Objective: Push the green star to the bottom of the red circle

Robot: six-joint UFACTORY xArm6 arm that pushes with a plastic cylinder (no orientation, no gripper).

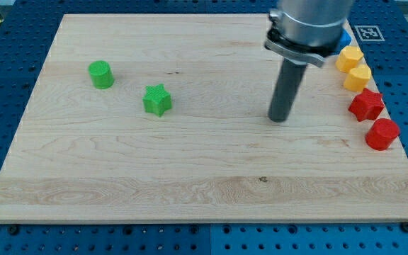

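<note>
The green star (157,100) lies on the wooden board at the view's left of centre. The red circle (382,134) sits at the board's right edge, below a red star (366,105). My tip (280,119) rests on the board right of centre, well to the right of the green star and to the left of the red blocks. It touches no block.
A green cylinder (101,74) stands at the upper left. Two yellow blocks (348,57) (358,76) sit along the right edge above the red star, with a blue block (344,37) partly hidden behind the arm. The board's right edge (406,152) is close to the red circle.
</note>
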